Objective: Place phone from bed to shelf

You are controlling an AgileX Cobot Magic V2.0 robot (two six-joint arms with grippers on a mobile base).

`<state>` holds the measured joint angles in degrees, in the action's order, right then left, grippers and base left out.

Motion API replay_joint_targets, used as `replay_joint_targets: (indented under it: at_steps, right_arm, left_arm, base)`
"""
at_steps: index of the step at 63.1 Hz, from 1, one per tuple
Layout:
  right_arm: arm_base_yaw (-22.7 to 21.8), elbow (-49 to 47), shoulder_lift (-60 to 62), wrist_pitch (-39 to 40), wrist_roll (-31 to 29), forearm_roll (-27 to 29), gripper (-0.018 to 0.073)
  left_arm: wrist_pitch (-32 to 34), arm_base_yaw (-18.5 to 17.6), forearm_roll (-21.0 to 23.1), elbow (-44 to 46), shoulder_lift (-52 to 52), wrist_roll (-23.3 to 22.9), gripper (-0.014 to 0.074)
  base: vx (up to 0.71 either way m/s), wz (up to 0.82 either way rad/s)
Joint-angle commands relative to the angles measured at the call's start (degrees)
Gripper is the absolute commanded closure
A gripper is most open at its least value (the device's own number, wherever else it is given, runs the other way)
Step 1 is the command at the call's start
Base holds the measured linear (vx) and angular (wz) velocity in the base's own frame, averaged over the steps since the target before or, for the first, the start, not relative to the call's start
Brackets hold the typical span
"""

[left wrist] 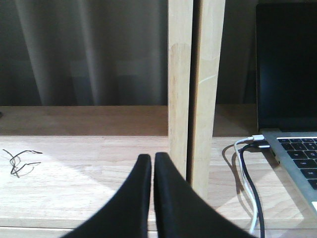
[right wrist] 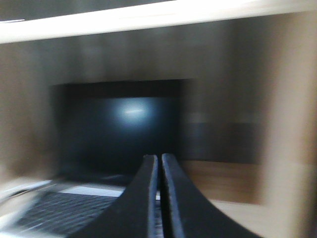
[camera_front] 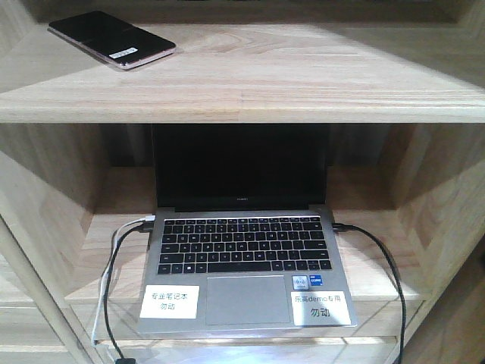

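Observation:
The phone (camera_front: 112, 38), a glossy black slab with a pinkish edge and a white sticker, lies flat on the upper board of the pale wooden shelf (camera_front: 303, 83), at its far left. Neither gripper shows in the front view. My left gripper (left wrist: 152, 157) is shut with nothing between its fingers, facing a shelf upright (left wrist: 179, 99) over a lower board. Also shut and holding nothing, my right gripper (right wrist: 159, 157) points into the laptop's compartment; that view is blurred. The bed is out of view.
An open grey laptop (camera_front: 242, 265) fills the compartment under the phone, with cables (camera_front: 114, 273) plugged into both sides. Its left edge and cables (left wrist: 247, 173) show in the left wrist view. A small tangle of wire (left wrist: 19, 161) lies on the board at left.

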<state>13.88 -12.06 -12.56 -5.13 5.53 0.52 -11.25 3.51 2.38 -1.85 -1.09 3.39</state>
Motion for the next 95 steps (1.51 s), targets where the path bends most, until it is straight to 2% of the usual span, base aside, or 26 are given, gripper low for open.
replay_joint_targets:
  at_steps: [1,12,25,41,48,95]
  right_arm:
    - [-4.8,-1.57,-0.44,2.9,-1.04,-1.08,0.0564]
    - [-11.91,1.14,0.12,2.28,-1.78,-1.08,0.0564]
    - [-15.62,6.12,6.54,2.46,-1.78,-1.01,0.0564]
    - [-16.02,14.4,13.88,4.35,-1.95,-1.01,0.0564]
    - [-15.96,14.19,13.76,1.56,-3.29,-1.19,0.0564]
    - [-15.96,14.19,13.76,1.56,-3.89,-1.19,0.0564]
  left_arm:
    - [3.99,0.02,0.53,-0.41,-0.48,0.0,0.0595]
    - [3.99,0.02,0.53,-0.41,-0.48,0.0,0.0595]
    - [3.99,0.02,0.53,-0.41,-0.48,0.0,0.0595]
    - [3.99,0.02,0.53,-0.41,-0.48,0.0,0.0595]
    - [3.99,0.02,0.53,-0.41,-0.48,0.0,0.0595]
    - [3.99,0.02,0.53,-0.41,-0.48,0.0,0.0595]
  base:
    - [0.0,0.0]
    - [0.0,0.0]
    - [0.0,0.0]
    - [0.0,0.0]
    - [0.0,0.0]
    - [0.0,0.0]
